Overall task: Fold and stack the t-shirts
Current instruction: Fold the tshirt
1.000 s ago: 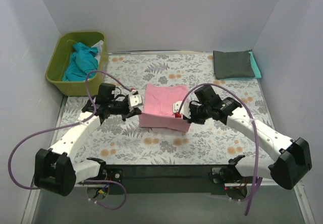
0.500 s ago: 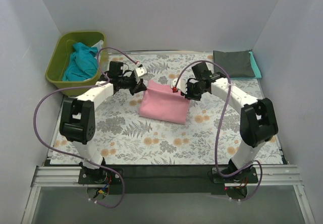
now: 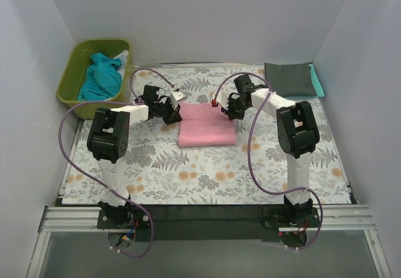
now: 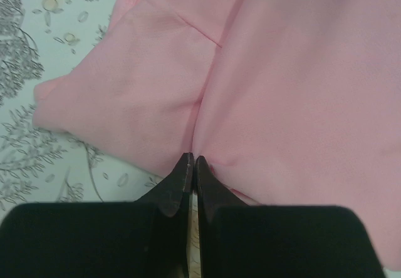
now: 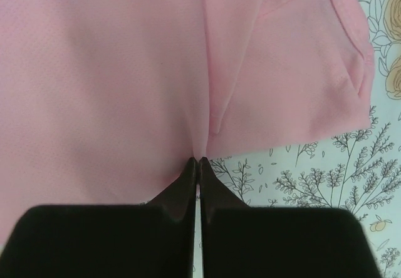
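Where left pincer (image 4: pixel 192 161) and right pincer (image 5: pixel 198 161) pinch, pink t-shirt (image 3: pixel 207 126) puckers.

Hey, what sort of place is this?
Likely a robot lab test cell: plain white walls box in a floral table cloth, two bolted arms pinch a pink t-shirt, and an olive-green tub holds a teal shirt.

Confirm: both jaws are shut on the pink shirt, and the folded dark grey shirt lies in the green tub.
No: the top external view shows the dark grey shirt on the table's far right corner, not in the green tub. The rest holds.
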Controlling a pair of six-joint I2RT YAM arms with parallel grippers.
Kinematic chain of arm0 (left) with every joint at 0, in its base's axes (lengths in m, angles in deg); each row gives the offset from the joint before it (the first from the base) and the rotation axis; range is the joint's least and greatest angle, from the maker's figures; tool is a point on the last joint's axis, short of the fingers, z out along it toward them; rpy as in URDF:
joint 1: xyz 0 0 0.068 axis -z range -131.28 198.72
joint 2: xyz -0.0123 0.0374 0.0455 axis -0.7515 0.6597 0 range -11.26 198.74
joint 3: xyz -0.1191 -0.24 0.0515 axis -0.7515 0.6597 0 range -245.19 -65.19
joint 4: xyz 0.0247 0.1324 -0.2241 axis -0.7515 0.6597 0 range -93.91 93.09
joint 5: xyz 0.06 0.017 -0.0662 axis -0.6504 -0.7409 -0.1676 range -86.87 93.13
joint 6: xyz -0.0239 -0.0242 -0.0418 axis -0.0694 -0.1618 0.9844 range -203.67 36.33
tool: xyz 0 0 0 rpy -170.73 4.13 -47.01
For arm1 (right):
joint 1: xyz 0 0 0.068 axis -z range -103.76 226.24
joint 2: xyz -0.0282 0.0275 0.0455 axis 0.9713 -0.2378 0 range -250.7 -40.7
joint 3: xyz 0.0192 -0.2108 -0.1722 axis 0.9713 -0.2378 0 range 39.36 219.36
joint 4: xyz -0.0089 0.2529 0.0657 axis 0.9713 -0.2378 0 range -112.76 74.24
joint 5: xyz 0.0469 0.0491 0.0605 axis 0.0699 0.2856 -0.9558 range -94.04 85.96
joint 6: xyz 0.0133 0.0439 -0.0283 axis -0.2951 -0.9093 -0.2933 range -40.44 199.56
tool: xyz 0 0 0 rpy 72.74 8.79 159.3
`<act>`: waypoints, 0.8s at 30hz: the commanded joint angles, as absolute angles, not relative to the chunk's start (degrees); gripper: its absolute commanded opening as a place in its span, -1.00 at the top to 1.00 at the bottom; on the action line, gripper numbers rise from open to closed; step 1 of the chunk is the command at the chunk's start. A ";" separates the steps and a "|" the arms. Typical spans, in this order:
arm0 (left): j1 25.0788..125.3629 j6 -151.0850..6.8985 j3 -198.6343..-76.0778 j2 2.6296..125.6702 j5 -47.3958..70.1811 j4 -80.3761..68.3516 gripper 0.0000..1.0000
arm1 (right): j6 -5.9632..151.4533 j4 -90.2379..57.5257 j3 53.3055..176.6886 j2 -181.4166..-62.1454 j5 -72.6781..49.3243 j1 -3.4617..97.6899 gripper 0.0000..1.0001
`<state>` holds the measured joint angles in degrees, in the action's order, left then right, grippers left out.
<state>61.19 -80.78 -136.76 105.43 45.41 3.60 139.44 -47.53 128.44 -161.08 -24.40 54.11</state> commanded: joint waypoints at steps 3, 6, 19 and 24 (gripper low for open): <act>62.43 -83.32 -126.65 94.14 44.79 9.70 1.00 | 137.31 -49.16 119.30 -154.63 -26.27 51.90 0.97; 63.57 -83.32 -121.80 88.08 45.75 12.51 1.00 | 136.34 -49.16 112.78 -148.05 -26.71 48.83 0.97; 65.08 -85.87 -106.94 67.16 47.68 23.51 0.50 | 118.94 -51.62 96.31 -125.35 -27.60 40.03 0.24; 61.30 -85.08 -106.93 62.31 49.18 24.39 0.26 | 118.41 -53.46 101.48 -123.67 -27.24 40.99 0.16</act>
<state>63.44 -85.32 -106.81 66.19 46.53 23.01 120.86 -52.05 96.95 -124.64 -26.71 40.25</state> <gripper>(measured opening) 0.344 0.415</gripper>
